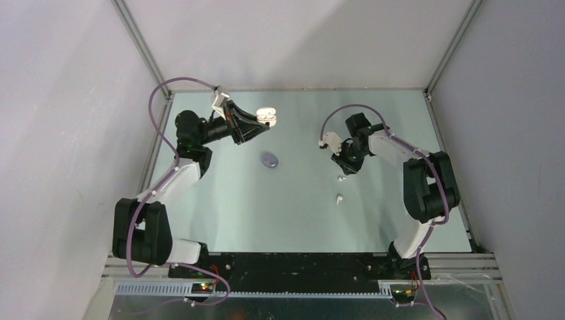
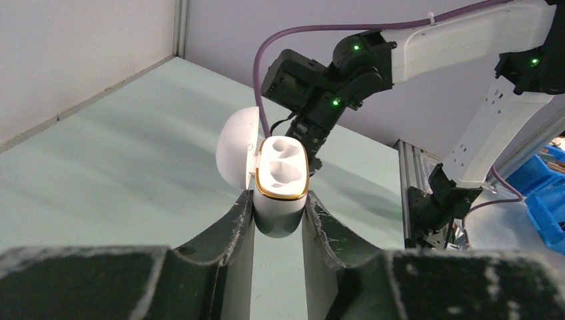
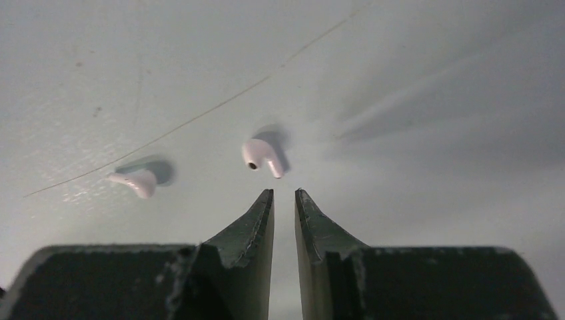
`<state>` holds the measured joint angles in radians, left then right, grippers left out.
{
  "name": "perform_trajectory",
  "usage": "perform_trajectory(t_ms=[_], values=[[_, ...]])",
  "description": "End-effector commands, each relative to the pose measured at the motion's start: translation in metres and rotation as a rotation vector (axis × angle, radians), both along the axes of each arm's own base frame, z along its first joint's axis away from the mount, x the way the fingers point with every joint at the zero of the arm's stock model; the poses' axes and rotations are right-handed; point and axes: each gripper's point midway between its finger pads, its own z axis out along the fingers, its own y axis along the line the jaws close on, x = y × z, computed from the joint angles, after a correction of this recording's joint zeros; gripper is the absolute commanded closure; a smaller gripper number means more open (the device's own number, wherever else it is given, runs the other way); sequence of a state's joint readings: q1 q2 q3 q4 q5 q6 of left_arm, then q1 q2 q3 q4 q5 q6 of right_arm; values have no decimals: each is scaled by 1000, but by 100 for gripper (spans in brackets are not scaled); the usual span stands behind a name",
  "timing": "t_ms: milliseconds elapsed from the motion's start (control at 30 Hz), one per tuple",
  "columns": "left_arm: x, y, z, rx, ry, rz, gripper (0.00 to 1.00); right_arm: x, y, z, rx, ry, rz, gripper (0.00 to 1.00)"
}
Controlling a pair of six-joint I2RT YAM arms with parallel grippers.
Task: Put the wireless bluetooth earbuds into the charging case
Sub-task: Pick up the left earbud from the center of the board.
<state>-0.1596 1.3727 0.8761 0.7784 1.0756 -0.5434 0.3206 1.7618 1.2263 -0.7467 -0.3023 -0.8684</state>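
Left gripper (image 2: 280, 217): clamped tight on the white case (image 2: 282, 175), holding it up off the table (image 1: 220, 213), lid flipped open

Right gripper (image 3: 284, 195): tips nearly together with just a thin gap, nothing in it, pointing down at the table

Nearer earbud (image 3: 262, 157): white, lying just past the right tips

Other earbud (image 3: 136, 182): white, off to one side, also on the table

Purple case (image 1: 270, 160): shut, on the table between the arms

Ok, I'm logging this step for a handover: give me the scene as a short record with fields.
left gripper: shut on glossy white pebble-shaped charging case, lid open, both sockets empty
right gripper: jaws a narrow gap apart, holding nothing
white plastic earbuds: two loose on the table, one just ahead of the right gripper, the other off to its side
purple oval case: closed, on the table
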Motion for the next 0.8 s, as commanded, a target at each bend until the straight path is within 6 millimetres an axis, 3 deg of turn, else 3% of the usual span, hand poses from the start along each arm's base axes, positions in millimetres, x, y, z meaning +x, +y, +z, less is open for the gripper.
perform_trajectory(t_ms=[0,200,400,767], values=[[-3,5,10,2,-40,24,100,29,-2,5,-15,-78,-4,78],[-2,5,6,9,-27,25,100,32,2,-11,-35,-59,-11,77],[-2,5,0,23,-18,31,100,21,12,-15,-41,-21,-8,77],[3,6,-6,26,-18,36,100,-36,44,2,-9,27,21,77]])
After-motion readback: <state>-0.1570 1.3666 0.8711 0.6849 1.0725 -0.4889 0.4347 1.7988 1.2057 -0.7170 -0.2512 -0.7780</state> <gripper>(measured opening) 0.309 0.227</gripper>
